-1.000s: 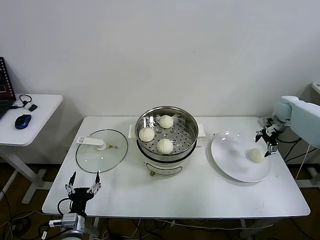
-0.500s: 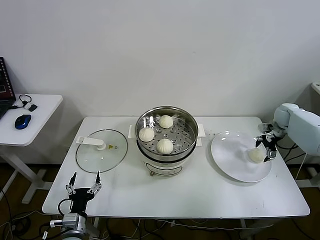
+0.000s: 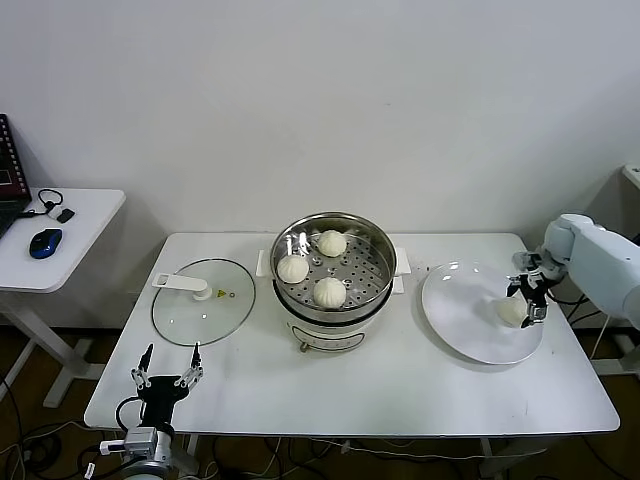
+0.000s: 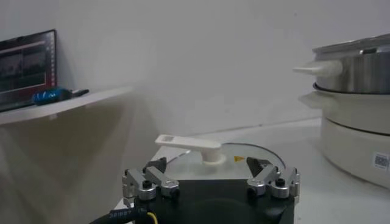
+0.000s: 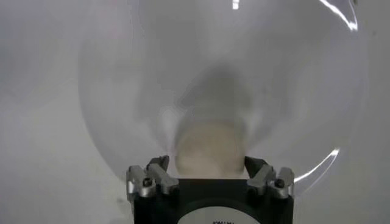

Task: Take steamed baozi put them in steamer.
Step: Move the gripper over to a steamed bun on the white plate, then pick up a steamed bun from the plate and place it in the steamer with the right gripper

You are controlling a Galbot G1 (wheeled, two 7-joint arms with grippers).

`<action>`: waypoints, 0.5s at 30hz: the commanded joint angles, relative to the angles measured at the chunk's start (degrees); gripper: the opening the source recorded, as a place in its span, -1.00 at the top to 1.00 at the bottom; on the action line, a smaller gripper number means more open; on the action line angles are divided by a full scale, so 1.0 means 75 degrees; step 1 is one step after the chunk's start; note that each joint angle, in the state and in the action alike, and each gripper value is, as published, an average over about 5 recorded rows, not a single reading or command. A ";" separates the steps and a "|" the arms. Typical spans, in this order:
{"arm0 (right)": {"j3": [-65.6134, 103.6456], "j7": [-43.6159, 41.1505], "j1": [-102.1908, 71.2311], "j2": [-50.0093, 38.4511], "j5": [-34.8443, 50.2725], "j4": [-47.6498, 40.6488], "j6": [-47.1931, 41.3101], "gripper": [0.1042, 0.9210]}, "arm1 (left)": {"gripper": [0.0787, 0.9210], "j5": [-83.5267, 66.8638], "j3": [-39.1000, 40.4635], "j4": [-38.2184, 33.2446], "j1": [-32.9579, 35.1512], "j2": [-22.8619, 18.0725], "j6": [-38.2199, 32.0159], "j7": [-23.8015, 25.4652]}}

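Note:
One cream-white steamed baozi (image 3: 510,314) lies on the right part of the white plate (image 3: 460,312). My right gripper (image 3: 529,301) is down over it. In the right wrist view the baozi (image 5: 210,146) sits between the fingers of the right gripper (image 5: 207,162), jaws open and close to its sides. Three more baozi (image 3: 329,292) rest on the perforated floor of the shiny steamer (image 3: 380,285) at the table's middle. My left gripper (image 3: 167,378) is parked open at the table's front left edge.
A flat glass lid (image 3: 203,300) with a white handle (image 4: 190,145) lies left of the steamer (image 4: 356,67), just beyond the left gripper (image 4: 207,165). A side desk (image 3: 70,225) with a blue mouse stands at far left. The table's right edge is just to the right of the plate.
The right gripper has come down and slightly forward from above the plate's far right rim and now straddles the baozi. The left arm has not moved.

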 commanded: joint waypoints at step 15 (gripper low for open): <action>-0.1800 0.0054 0.1836 -0.0639 0.0907 0.2008 -0.0248 0.11 | -0.77 -0.0008 0.0000 -0.0047 -0.0009 0.0022 0.0014 -0.0007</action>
